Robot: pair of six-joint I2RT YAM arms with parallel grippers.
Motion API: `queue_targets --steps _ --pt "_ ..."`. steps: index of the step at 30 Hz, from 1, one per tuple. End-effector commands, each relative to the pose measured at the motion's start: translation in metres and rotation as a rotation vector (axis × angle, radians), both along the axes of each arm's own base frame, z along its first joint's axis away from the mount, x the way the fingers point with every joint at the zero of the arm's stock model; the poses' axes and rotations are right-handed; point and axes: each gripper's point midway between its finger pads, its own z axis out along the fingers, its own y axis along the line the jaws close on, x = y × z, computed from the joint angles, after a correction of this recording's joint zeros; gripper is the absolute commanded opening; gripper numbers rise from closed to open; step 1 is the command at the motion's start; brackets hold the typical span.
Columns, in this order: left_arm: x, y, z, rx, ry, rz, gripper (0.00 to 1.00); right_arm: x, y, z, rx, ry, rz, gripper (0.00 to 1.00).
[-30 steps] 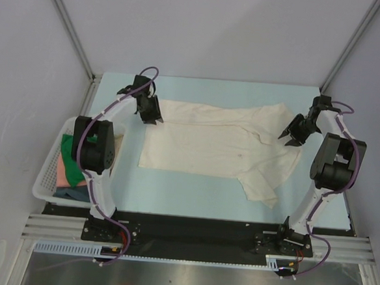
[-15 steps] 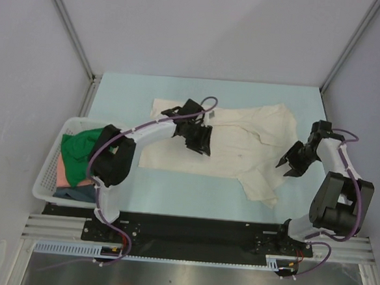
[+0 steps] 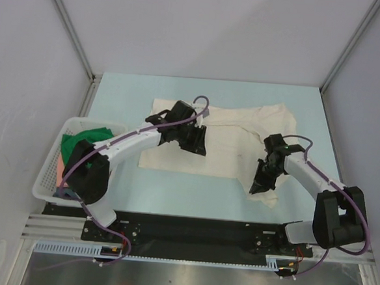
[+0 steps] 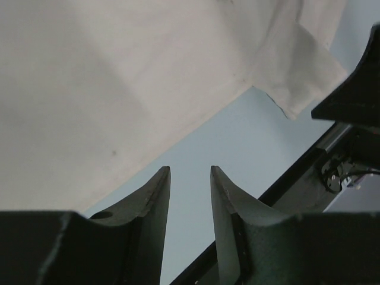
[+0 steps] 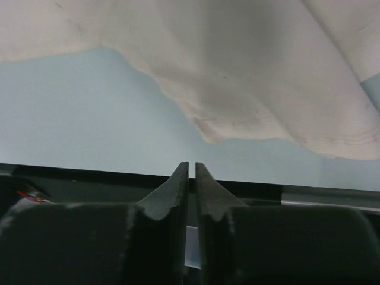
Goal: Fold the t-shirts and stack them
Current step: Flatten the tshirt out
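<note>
Since a second ago both arms have swung in from the far corners of the desk. The left arm now reaches across the shirt's middle, and the right arm has dropped to its near right side.

The cream t-shirt lies spread out flat on the pale blue desk, roughly in the middle, with its length running left to right. One sleeve sticks out toward the near right edge.

The left gripper hangs over the left half of the shirt. Seen from its wrist, the left gripper has its jaws partly open, with bare desk showing between them and nothing held. The shirt's near hem lies just beyond the tips.

The right gripper sits at the sleeve. From its own wrist, the right gripper has its jaws drawn almost together with only a thin slit left. No cloth shows between them, and the sleeve's edge lies just past the tips.

At the left edge a white lattice basket holds more shirts, a green t-shirt on top and a pink one beneath.

The likely risk is that the right jaws have closed short of the sleeve and would lift away with nothing. If only one arm catches cloth, pulling could drag the whole shirt and bunch it instead of making a clean fold.
</note>
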Motion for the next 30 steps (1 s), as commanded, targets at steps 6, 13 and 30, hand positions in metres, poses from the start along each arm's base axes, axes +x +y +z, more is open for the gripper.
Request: queue_targets --steps 6,13,30 --pt "0.021 0.045 0.035 0.006 -0.082 0.125 0.39 0.011 0.01 -0.034 -0.086 -0.047 0.041 0.01" --pt "0.014 0.047 0.029 -0.014 -0.064 0.124 0.38 0.027 0.0 -0.028 -0.169 -0.064 0.063 0.0" --pt "0.033 0.071 0.027 -0.022 -0.056 0.181 0.37 -0.01 0.071 -0.05 -0.026 0.03 0.175 0.0"
